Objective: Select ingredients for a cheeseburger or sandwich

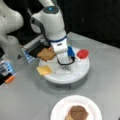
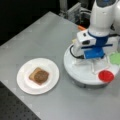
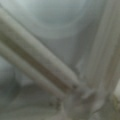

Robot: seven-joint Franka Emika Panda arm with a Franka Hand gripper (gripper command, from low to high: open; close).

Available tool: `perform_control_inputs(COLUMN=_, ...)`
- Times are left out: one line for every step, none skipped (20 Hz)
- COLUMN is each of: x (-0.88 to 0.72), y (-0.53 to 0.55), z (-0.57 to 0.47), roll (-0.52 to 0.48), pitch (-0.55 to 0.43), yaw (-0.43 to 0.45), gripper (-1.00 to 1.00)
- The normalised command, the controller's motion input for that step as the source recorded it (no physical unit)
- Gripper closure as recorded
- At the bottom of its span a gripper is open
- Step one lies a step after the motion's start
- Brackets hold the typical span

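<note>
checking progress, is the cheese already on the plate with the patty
No, the yellow cheese square lies on the round white tray, while the patty is on the plate.

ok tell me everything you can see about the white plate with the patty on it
The white plate is round, looks like thin paper or plastic with a raised rim, and lies flat on the grey table, apart from the white turntable holding the remaining pieces. On it rests a tan-brown toast square with the dark brown round patty on top. Nothing else touches it; the gripper is over the turntable. In a front view the plate sits at the bottom edge.
</note>
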Motion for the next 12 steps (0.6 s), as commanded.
perform_control_inputs(x=0.34, y=0.19, z=-0.07, roll=-0.028, pitch=0.078, yaw=0.449, gripper=-1.00)
perform_control_inputs(x=0.34, y=0.20, z=-0.07, roll=-0.023, pitch=0.081, yaw=0.421, gripper=-1.00)
perform_control_inputs(x=0.35, y=0.21, z=-0.08, roll=-0.020, pitch=0.083, yaw=0.405, gripper=-1.00)
perform_control_inputs(x=0.35, y=0.22, z=-0.09, roll=-0.008, pitch=0.081, yaw=0.390, gripper=-1.00)
perform_control_inputs(x=0.35, y=0.23, z=-0.09, roll=0.008, pitch=0.075, yaw=0.382, gripper=-1.00)
perform_control_inputs(x=0.34, y=0.25, z=-0.09, roll=0.001, pitch=0.060, yaw=0.385, gripper=-1.00)
perform_control_inputs(x=0.33, y=0.26, z=-0.09, roll=-0.006, pitch=0.051, yaw=0.391, gripper=-1.00)
perform_control_inputs(x=0.33, y=0.28, z=-0.08, roll=-0.011, pitch=0.055, yaw=0.429, gripper=-1.00)
perform_control_inputs(x=0.34, y=0.29, z=-0.07, roll=-0.018, pitch=0.059, yaw=0.473, gripper=-1.00)
perform_control_inputs(x=0.34, y=0.30, z=-0.06, roll=-0.020, pitch=0.061, yaw=0.468, gripper=-1.00)
perform_control_inputs(x=0.36, y=0.30, z=-0.06, roll=-0.004, pitch=0.066, yaw=0.497, gripper=-1.00)
perform_control_inputs(x=0.39, y=0.30, z=-0.06, roll=0.004, pitch=0.072, yaw=0.516, gripper=-1.00)
